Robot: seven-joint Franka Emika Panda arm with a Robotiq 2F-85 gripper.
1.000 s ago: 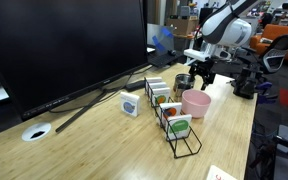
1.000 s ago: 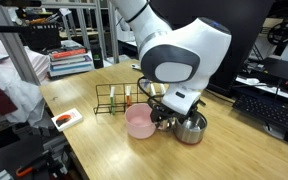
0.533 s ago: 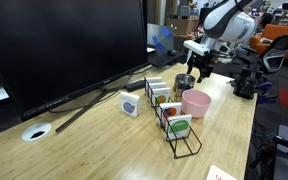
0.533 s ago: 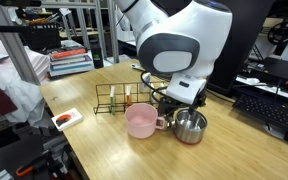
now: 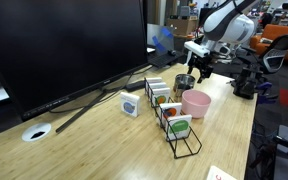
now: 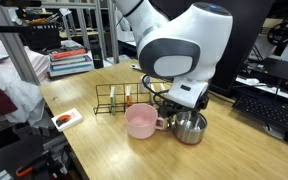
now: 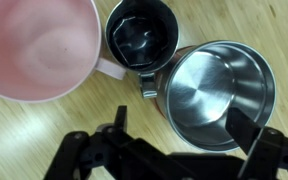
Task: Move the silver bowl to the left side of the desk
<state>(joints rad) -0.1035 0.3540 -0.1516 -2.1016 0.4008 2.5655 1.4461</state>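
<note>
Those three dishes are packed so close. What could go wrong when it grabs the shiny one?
The open gripper hangs over the silver bowl, and the small dark cup sits close beside that bowl's side: a descending finger could knock it over. The pink bowl is close too, so sliding the silver bowl might push it along.

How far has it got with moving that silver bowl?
Barely begun. The claw hangs open over the silver bowl, gripping nothing. The bowl sits on the desk beside the pink bowl. Left: grip it, lift it, carry it to the left side.
</note>
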